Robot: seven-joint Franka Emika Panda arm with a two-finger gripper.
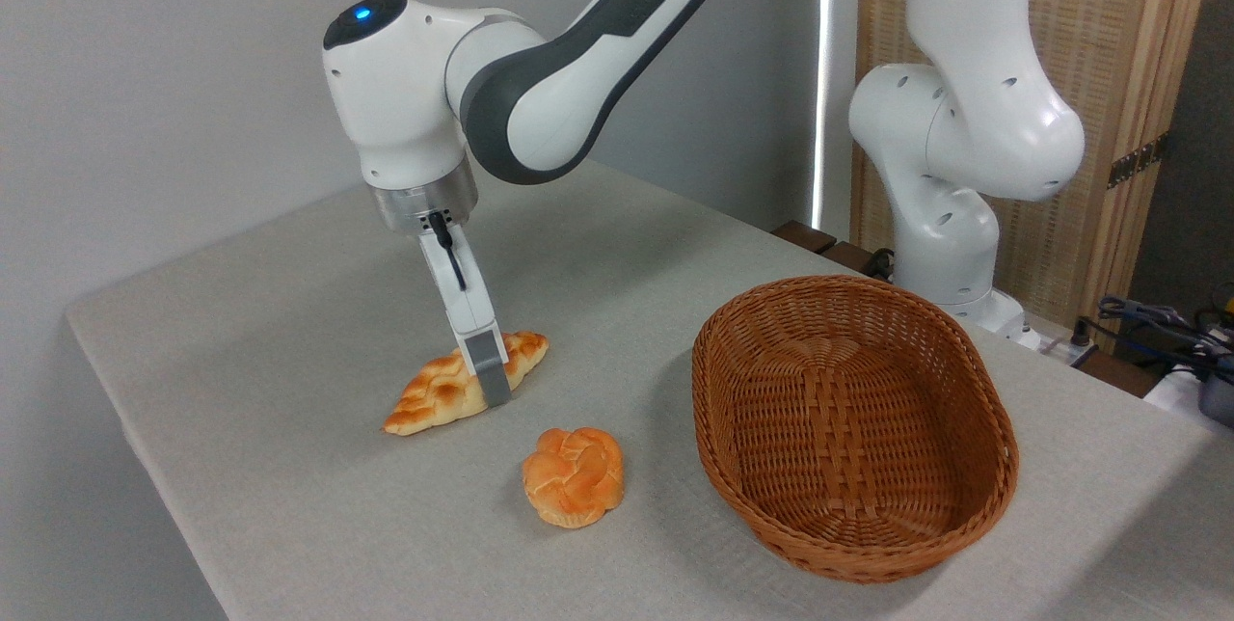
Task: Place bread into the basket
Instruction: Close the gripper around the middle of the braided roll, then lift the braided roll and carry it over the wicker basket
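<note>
Bread [453,390] looks light, stiff, glossy, maybe slippery; my jaws [492,380] straddle its middle, whether pinching it, cannot tell. Basket [1003,447] well apart.

1. A plain grey wall [164,71] rises behind a table [289,505] draped in pale grey cloth.
2. A bright vertical strip of light [826,71] separates the wall from a woven, wood-framed screen [1109,71].
3. Tangled cables [1157,322] lie at far right.
</note>
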